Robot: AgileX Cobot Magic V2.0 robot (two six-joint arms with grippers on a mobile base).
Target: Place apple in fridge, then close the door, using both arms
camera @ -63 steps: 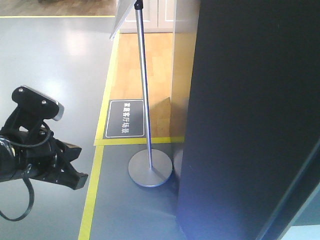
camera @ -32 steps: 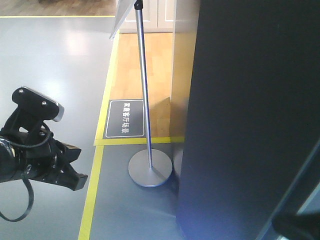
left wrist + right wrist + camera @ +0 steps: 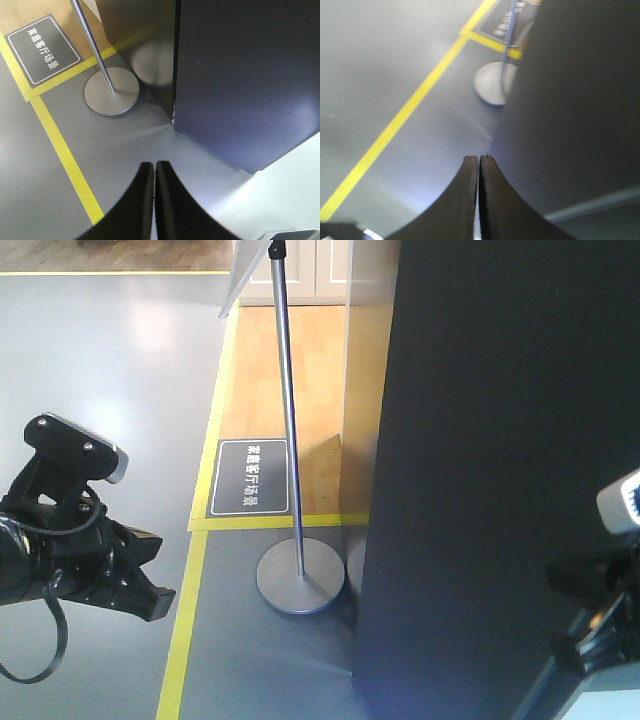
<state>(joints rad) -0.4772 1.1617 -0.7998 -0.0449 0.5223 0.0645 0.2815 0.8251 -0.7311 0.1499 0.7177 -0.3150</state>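
Nearest to us in the front view, the left tool (image 3: pixel 150 575) hangs at the lower left above the grey floor (image 3: pixel 100 370), its black body and looping cable low in the picture. Its own wrist view shows the two dark fingers (image 3: pixel 142 200) pressed together with only a hairline between them and nothing gripped. At the lower right edge the right tool (image 3: pixel 590 640) shows in front of the dark door (image 3: pixel 500 470); from the front we cannot read its jaws, but the right wrist view shows its fingers (image 3: pixel 467 200) drawn together as well, holding nothing, pointed toward the foot of the dark panel.

The door stands as a tall blue-grey slab filling the right half of the front view, its outer face toward us; its lower corner meets the floor in the left wrist view. We see only dark outer surfaces of the fridge, and we cannot see the apple in any view.

Just left of the door's base sits the round metal base (image 3: pixel 300 580) of a sign stand, its thin pole (image 3: pixel 285 390) rising upright. A yellow floor line (image 3: pixel 185 620) runs beside the left tool, and a black floor placard (image 3: pixel 252 478) with white characters lies beyond it on the wooden floor (image 3: pixel 300 360)
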